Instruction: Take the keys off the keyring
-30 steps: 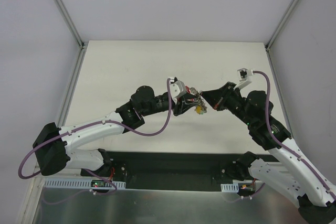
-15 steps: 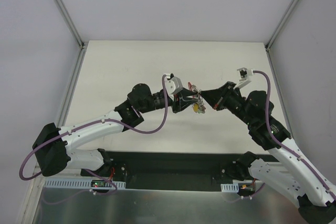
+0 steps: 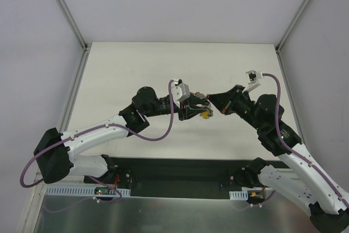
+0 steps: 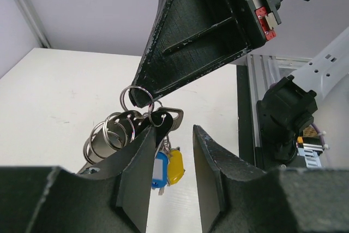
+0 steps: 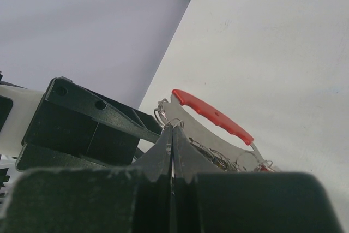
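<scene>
The keys [image 3: 204, 108] hang as a small bunch in the air between my two grippers, above the middle of the table. My right gripper [image 3: 211, 101] is shut on the keyring [image 5: 173, 122], a thin silvery loop pinched at its fingertips [image 5: 172, 128]. In the left wrist view that same loop [image 4: 129, 96] shows at the right gripper's black tip. Several more rings [image 4: 107, 135] hang to the left. My left gripper [image 4: 173, 132] stands open just below. A blue tag [image 4: 160, 170] and a yellow tag [image 4: 175, 166] dangle in its gap, close to the left finger [image 4: 136, 173]. A silvery piece with a red grip [image 5: 211, 114] belongs to the bunch.
The white table [image 3: 125, 75] stretches under the bunch, bounded by metal rails [image 3: 76, 85] and pale walls. A black base plate [image 3: 180, 170] runs along the near edge. The right arm's dark base joint [image 4: 286, 107] shows at the right of the left wrist view.
My left wrist has twisted slightly, a little left and then partly back, and the bunch swung with it. The right arm has held still, shut on the ring.
</scene>
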